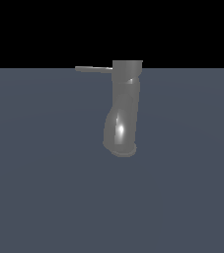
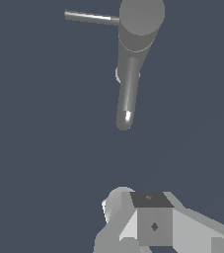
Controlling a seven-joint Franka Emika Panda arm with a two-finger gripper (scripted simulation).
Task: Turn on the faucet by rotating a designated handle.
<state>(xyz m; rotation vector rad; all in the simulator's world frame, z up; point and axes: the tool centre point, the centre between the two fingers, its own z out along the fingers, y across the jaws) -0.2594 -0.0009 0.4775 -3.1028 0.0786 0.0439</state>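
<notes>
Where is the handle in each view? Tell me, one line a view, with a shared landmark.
Exterior view: the handle sticks out toward the exterior view's left from the top of the faucet.
Wrist view: the handle juts sideways from the faucet.
Shared landmark: the faucet's wide collar, where the handle joins.

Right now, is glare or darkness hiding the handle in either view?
Exterior view: the handle reads clearly against the black band above; the only bright glare sits low on the faucet. Wrist view: handle sharp, with a thin highlight; small glint near the faucet's tip; gripper evenly lit, jaws visible.
</notes>
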